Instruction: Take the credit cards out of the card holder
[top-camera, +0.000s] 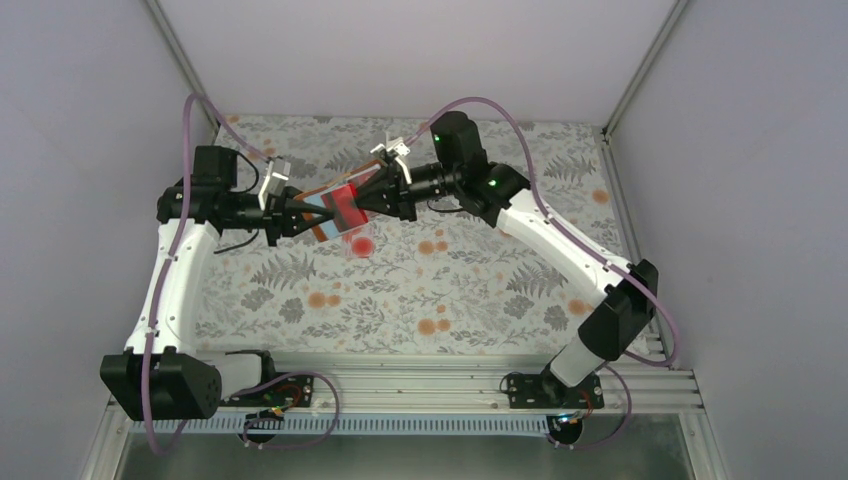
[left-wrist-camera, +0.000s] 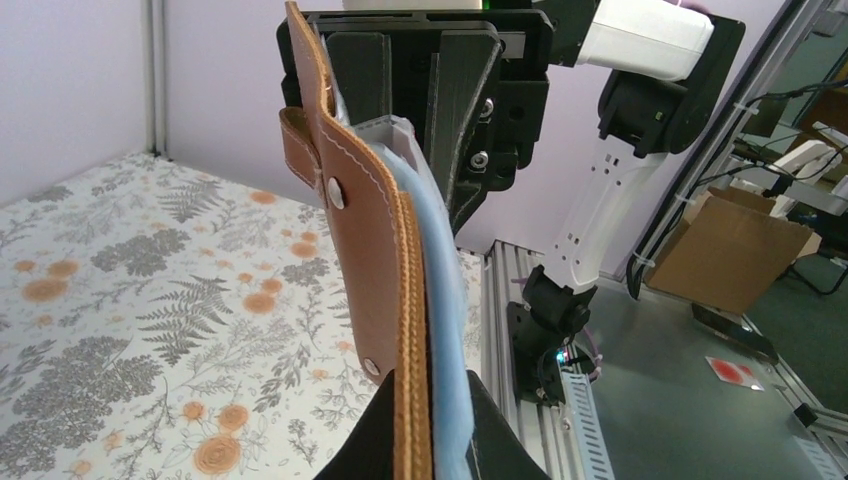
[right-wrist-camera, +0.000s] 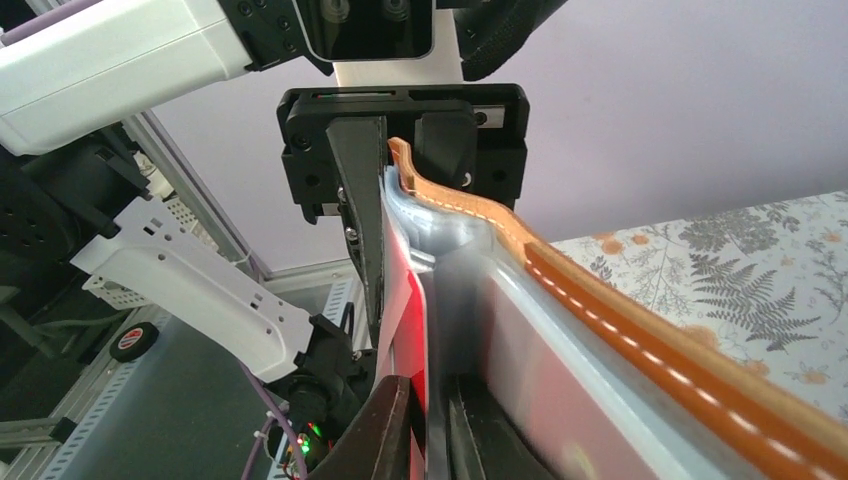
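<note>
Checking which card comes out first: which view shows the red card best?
Top external: the red card shows face-on. Right wrist shows only its edge; left wrist hides it behind the card holder.

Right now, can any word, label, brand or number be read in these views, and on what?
No text can be read in any view.
Red card: only faint, blurred marks, unreadable.
Card holder: stitching and studs, no lettering.
Cardboard box: no print visible.
</note>
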